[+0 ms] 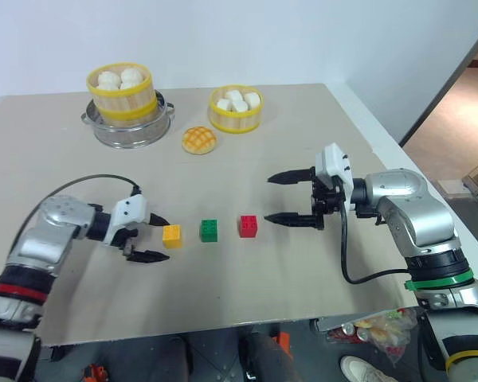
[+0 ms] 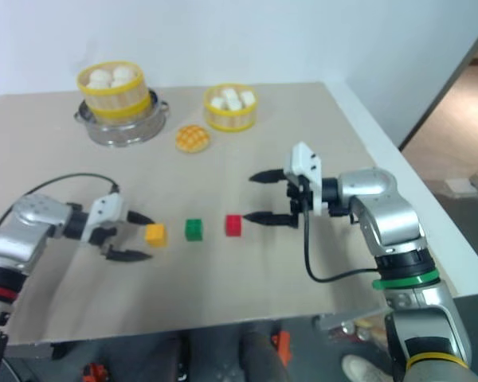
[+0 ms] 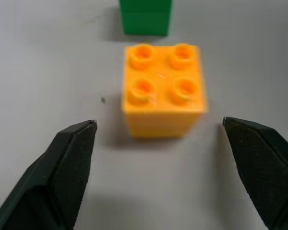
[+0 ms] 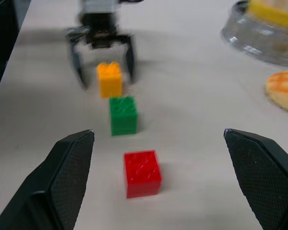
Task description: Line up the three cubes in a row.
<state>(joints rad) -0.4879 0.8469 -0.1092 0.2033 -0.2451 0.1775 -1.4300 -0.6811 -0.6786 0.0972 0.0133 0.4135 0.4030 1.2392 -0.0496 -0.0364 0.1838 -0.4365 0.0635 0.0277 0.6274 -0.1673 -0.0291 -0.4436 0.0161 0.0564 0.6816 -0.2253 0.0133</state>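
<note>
Cubes, orange [image 1: 172, 235], green [image 1: 209, 230] and red [image 1: 248, 226], sit in a row between your two released pincers; left pincer [image 1: 156, 239] brackets orange without touching, right pincer [image 1: 280, 199] waits beside red. You now only back away.

The setting is a robot test room or laboratory, not a home or kitchen. A plain beige table [image 1: 247, 302] stands against a bare white wall [image 1: 223, 40], and on it lie toy items: three cubes [image 1: 209, 230], a golden bun [image 1: 199, 140] and two yellow steamer baskets [image 1: 120, 91] of white buns, one seated on a metal pot [image 1: 127, 131].
</note>
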